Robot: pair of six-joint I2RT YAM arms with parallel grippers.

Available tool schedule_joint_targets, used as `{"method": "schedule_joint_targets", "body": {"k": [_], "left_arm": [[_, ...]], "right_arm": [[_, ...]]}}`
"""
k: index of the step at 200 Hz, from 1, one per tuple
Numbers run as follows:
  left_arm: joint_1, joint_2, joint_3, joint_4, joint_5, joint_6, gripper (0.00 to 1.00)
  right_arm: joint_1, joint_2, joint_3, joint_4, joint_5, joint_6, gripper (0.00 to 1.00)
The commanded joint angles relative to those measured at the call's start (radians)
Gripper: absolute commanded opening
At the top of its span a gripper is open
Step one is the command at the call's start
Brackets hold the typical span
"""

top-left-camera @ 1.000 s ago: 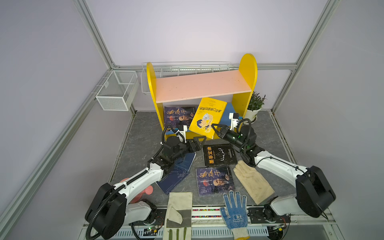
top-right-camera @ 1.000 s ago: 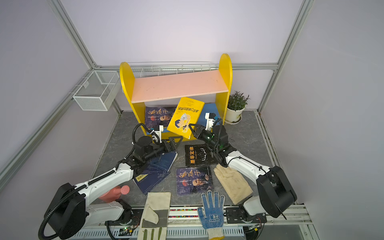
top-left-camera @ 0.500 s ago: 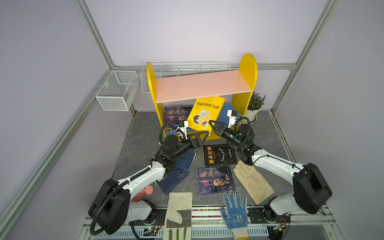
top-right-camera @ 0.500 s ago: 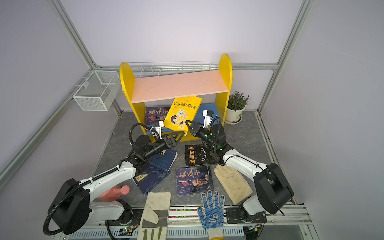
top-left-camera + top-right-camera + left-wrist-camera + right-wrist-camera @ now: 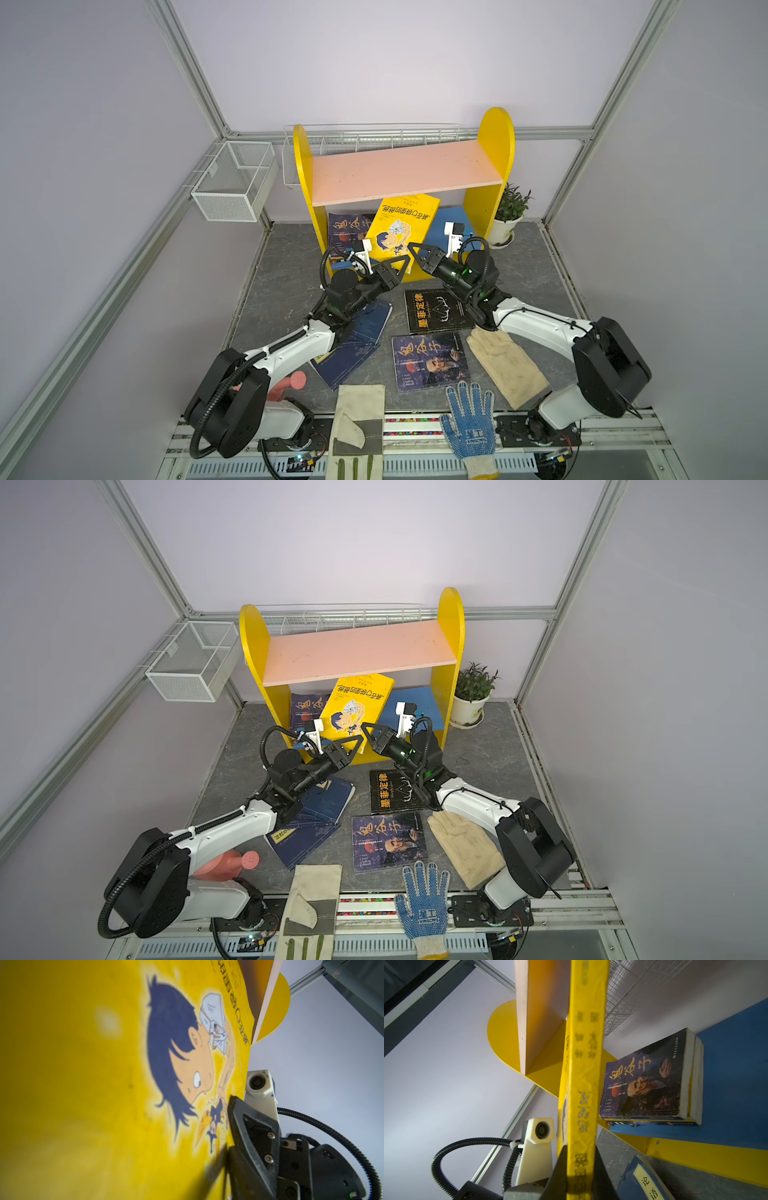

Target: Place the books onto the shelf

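Observation:
The yellow cartoon book (image 5: 401, 226) (image 5: 357, 708) hangs tilted in front of the shelf (image 5: 403, 170), its top edge under the pink upper board. My right gripper (image 5: 415, 251) (image 5: 581, 1147) is shut on its spine near the lower edge. At the book's lower right corner sits my left gripper (image 5: 401, 266) (image 5: 355, 744). Its wrist view is filled by the cover (image 5: 104, 1084), and one of its own jaws shows at the lower right. A dark purple-blue book (image 5: 347, 230) (image 5: 645, 1084) lies on the blue lower board (image 5: 446, 220). A black book (image 5: 436, 309), a purple one (image 5: 428, 361) and a navy stack (image 5: 357, 345) lie on the table.
Cloth gloves (image 5: 505, 368) (image 5: 359, 424) (image 5: 469, 424) lie along the front edge. A potted plant (image 5: 509, 216) stands right of the shelf. A wire basket (image 5: 232, 180) hangs on the left wall. A pink watering can (image 5: 291, 382) sits by the left arm's base.
The right gripper has moved the yellow book a little to the left. The left gripper has risen to the book's lower corner, and its jaws have narrowed.

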Motion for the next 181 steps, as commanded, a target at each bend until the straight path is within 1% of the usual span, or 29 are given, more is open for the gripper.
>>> {"method": "schedule_joint_targets", "body": {"k": [1,8,15,25,29,33,42,46,54,62,76,88,105,125,133,144,181], "left_arm": [[0.011,-0.077,-0.013,0.018,-0.08,0.015,0.12],[0.014,-0.105,-0.02,-0.007,-0.095,0.029,0.05],[0.016,-0.13,-0.024,-0.038,-0.099,0.05,0.0],[0.021,-0.166,-0.019,-0.114,-0.086,0.096,0.0],[0.023,-0.179,-0.014,-0.157,-0.079,0.118,0.0],[0.024,-0.193,-0.007,-0.209,-0.074,0.141,0.0],[0.028,-0.22,0.012,-0.333,-0.059,0.2,0.0],[0.03,-0.233,0.019,-0.387,-0.048,0.228,0.0],[0.035,-0.255,0.034,-0.499,-0.029,0.284,0.0],[0.035,-0.284,0.046,-0.607,-0.019,0.338,0.0],[0.045,-0.34,0.052,-0.763,0.005,0.415,0.0],[0.051,-0.386,0.061,-0.888,0.026,0.482,0.0],[0.058,-0.437,0.082,-1.048,0.06,0.567,0.0],[0.061,-0.484,0.109,-1.196,0.063,0.619,0.0],[0.062,-0.503,0.115,-1.23,0.064,0.631,0.0],[0.062,-0.532,0.116,-1.247,0.077,0.648,0.0],[0.064,-0.566,0.149,-1.262,0.171,0.683,0.0]], "right_arm": [[0.022,-0.018,0.018,0.0,-0.032,-0.029,0.07],[0.022,-0.027,0.017,-0.042,-0.021,-0.045,0.07],[0.02,-0.038,0.017,-0.086,-0.017,-0.066,0.08],[0.014,-0.051,0.015,-0.139,-0.015,-0.092,0.12],[0.012,-0.058,0.013,-0.163,-0.014,-0.098,0.16],[0.005,-0.063,0.013,-0.186,-0.019,-0.1,0.23],[-0.02,-0.076,0.014,-0.241,-0.047,-0.103,0.46],[-0.035,-0.082,0.016,-0.269,-0.064,-0.102,0.54],[-0.071,-0.092,0.023,-0.331,-0.105,-0.106,0.62],[-0.113,-0.102,0.028,-0.384,-0.156,-0.118,0.66],[-0.188,-0.133,0.017,-0.448,-0.217,-0.139,0.69],[-0.242,-0.155,0.014,-0.492,-0.276,-0.188,0.69],[-0.291,-0.17,0.051,-0.61,-0.372,-0.315,0.69],[-0.297,-0.169,0.113,-0.783,-0.472,-0.475,0.69],[-0.295,-0.164,0.126,-0.829,-0.501,-0.502,0.69],[-0.293,-0.157,0.125,-0.849,-0.539,-0.512,0.69],[-0.255,-0.116,0.12,-0.861,-0.567,-0.508,0.69]]}}
